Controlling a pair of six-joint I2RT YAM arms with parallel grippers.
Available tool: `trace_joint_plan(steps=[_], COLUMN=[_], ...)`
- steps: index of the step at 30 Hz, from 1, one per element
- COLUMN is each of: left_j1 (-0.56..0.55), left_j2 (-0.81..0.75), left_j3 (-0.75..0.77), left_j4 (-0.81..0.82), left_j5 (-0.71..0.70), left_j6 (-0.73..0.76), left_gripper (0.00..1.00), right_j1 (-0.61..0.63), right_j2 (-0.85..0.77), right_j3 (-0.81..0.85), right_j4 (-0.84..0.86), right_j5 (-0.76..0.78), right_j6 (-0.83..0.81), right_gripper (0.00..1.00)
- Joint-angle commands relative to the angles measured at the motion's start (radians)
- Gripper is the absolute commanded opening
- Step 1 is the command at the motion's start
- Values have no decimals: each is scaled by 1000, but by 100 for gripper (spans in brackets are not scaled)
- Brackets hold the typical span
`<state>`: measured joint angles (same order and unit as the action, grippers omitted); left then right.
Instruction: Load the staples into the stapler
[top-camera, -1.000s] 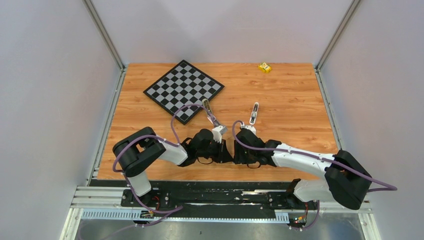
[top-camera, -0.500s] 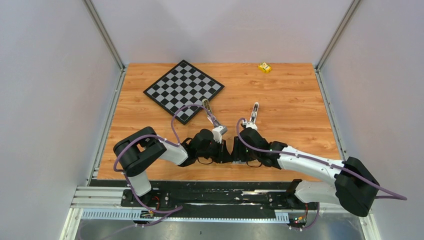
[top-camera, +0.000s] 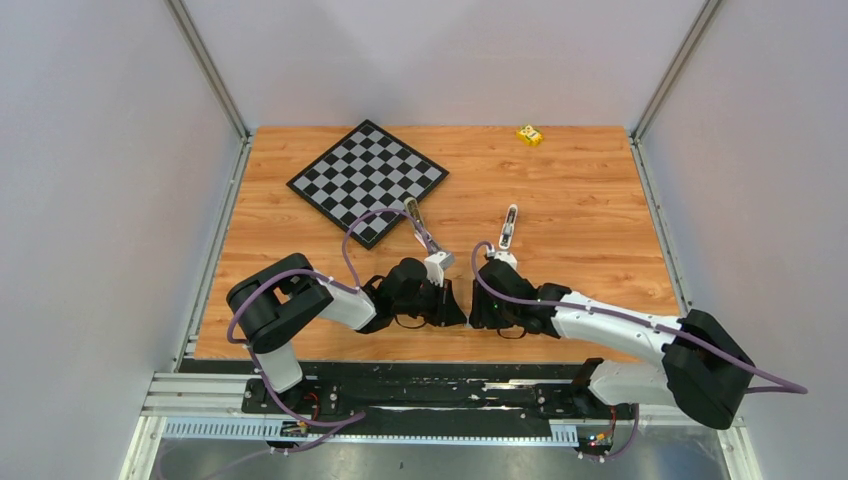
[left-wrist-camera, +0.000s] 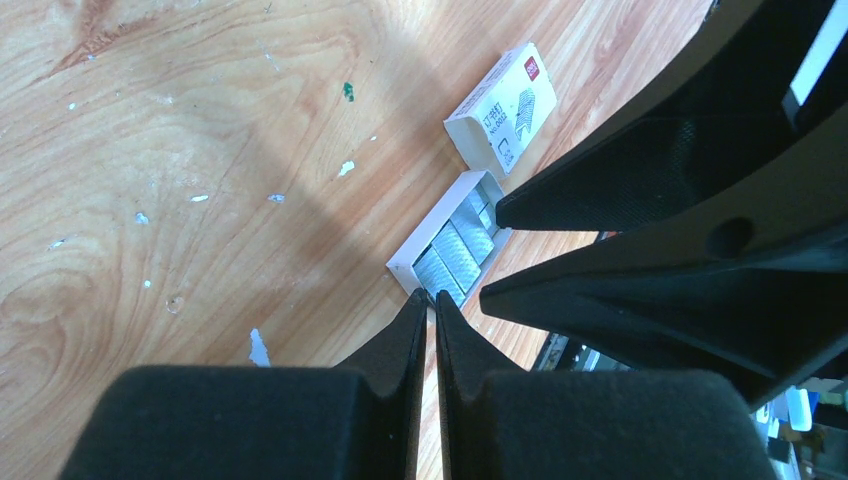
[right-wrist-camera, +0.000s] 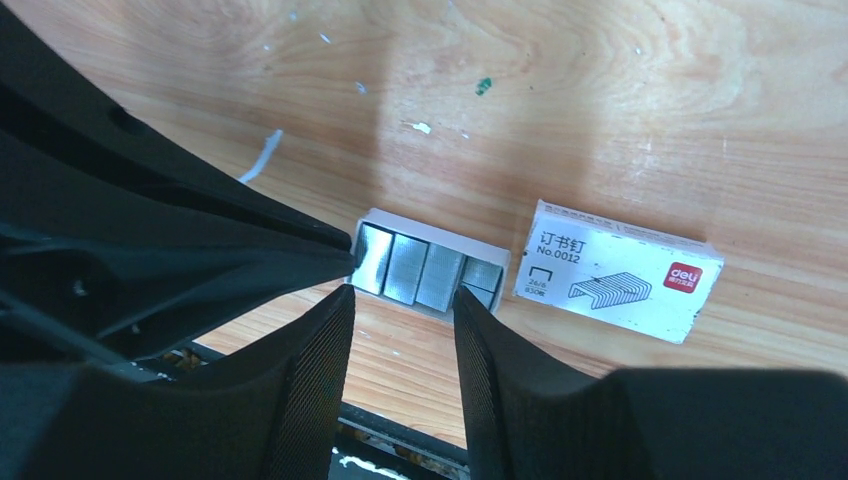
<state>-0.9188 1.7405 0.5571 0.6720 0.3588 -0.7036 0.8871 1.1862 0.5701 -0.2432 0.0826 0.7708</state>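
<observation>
The staples (right-wrist-camera: 410, 268) are silvery strips lying in a small white open tray (right-wrist-camera: 372, 217), also seen in the left wrist view (left-wrist-camera: 455, 250). The tray sits near the table's front edge, hidden under the grippers in the top view. My left gripper (left-wrist-camera: 432, 297) is shut, its tips at the tray's near corner. My right gripper (right-wrist-camera: 400, 292) is open, its fingers astride the tray's near side, with nothing between them. The two grippers, left (top-camera: 447, 303) and right (top-camera: 480, 300), face each other closely. The stapler (top-camera: 422, 230) lies on the wood beyond them.
The white labelled staple box (right-wrist-camera: 615, 270) lies beside the tray, and also shows in the left wrist view (left-wrist-camera: 505, 110). A chessboard (top-camera: 367, 180) is at the back left, and a yellow block (top-camera: 529, 134) at the back. A small white-and-dark object (top-camera: 510, 225) lies right of the stapler.
The right arm has shifted a little, its elbow swinging right and partly back. Its gripper stays close to the left gripper. The left arm has barely moved.
</observation>
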Motion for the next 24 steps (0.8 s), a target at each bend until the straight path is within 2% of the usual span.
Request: trace_joint_plan(steps=[1, 6, 24], left_j1=[-8, -8, -8], left_j2=[11, 12, 17], left_j3=[3, 1, -2], left_j4=[30, 35, 47], left_j5=[3, 2, 6], left_j6=[4, 3, -3], left_gripper=[8, 8, 8], right_j1=[-7, -7, -7], right_j2=[23, 32, 59], right_j3=[11, 4, -12], right_j4=[-44, -28, 37], right_j5=[23, 30, 7], right_j6=[18, 16, 11], right_gripper=[46, 48, 47])
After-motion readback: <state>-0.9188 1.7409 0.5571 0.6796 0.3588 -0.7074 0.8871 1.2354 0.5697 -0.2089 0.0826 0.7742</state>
